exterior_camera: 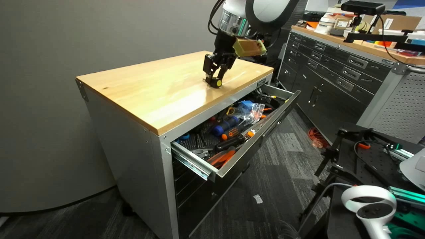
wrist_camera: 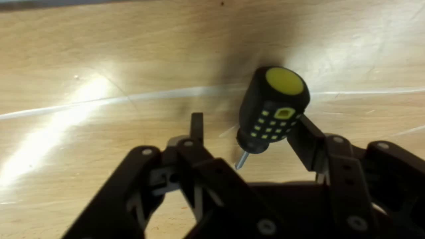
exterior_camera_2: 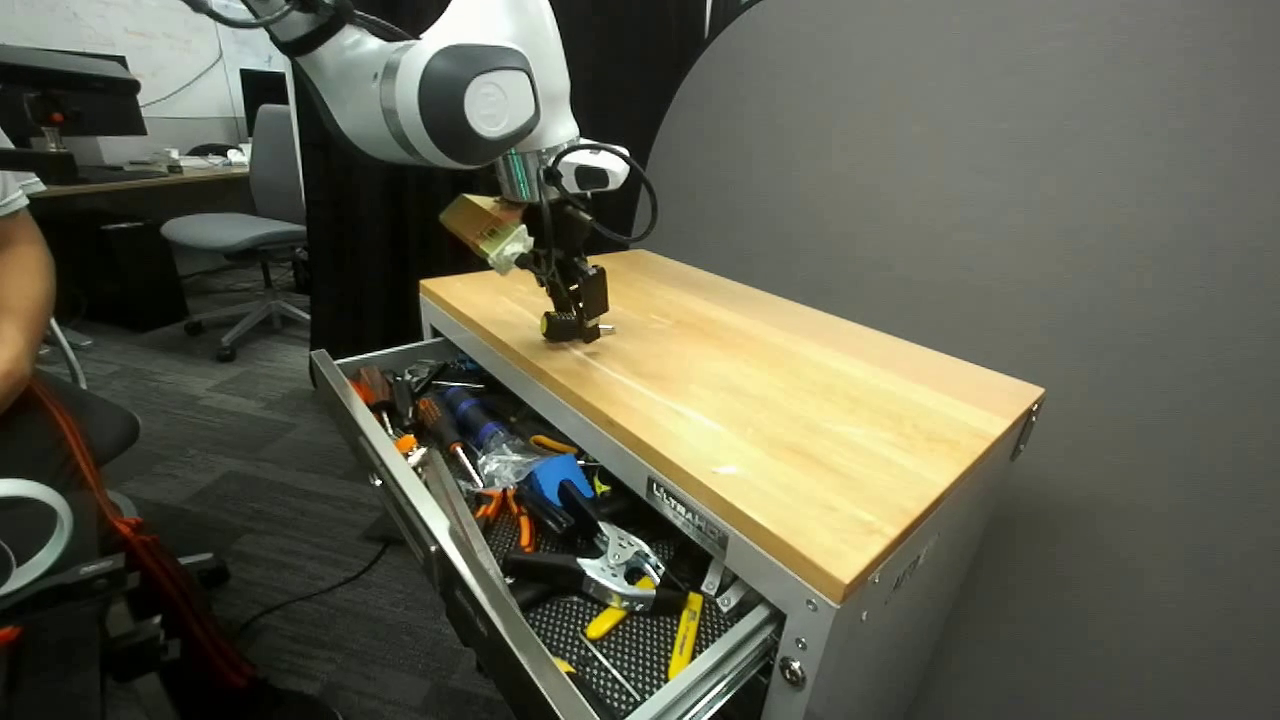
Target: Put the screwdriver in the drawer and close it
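The screwdriver (wrist_camera: 265, 109) is stubby and black with a yellow end cap and a short silver shaft. It lies on the wooden top, and shows in both exterior views (exterior_camera: 216, 83) (exterior_camera_2: 560, 326). My gripper (wrist_camera: 249, 117) is open around it in the wrist view. The right finger is at the handle's side, seemingly touching; a gap shows on the left finger's side. In both exterior views the gripper (exterior_camera: 213, 78) (exterior_camera_2: 580, 318) is low at the wooden top, near its front edge. The drawer (exterior_camera: 250, 142) is pulled out, and also shows open in an exterior view (exterior_camera_2: 445, 550).
The drawer holds several tools: orange-handled ones (exterior_camera: 221, 157), a blue-handled one (exterior_camera: 227, 125), a clamp (exterior_camera_2: 618, 570) and yellow-handled pliers (exterior_camera_2: 686, 635). The wooden top (exterior_camera: 139, 93) stands above the drawer. A dark cabinet (exterior_camera: 332, 73) and a black cart (exterior_camera: 365, 166) stand nearby.
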`<state>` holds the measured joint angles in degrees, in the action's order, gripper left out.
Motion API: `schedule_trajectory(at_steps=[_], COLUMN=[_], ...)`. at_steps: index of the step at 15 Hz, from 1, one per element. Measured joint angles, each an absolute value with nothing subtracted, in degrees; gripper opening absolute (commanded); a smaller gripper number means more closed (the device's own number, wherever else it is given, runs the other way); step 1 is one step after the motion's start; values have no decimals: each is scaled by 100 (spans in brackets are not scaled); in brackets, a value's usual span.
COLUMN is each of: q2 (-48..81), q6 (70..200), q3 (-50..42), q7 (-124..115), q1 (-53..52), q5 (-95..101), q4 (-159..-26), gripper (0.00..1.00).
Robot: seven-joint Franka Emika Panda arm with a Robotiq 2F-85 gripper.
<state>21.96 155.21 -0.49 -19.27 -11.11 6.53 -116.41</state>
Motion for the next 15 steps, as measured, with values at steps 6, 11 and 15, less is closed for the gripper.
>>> schedule_trajectory(at_steps=[6,11,15], q2=[2201,1659,1069], q6=[15511,14163,13891], q3=[20,445,409], q7=[-1719,-526,-371], q1=[-1038,-545,-413], q5=[353,-179,-179], q4=[-11652,-11956,-12685], gripper=[14,14,13])
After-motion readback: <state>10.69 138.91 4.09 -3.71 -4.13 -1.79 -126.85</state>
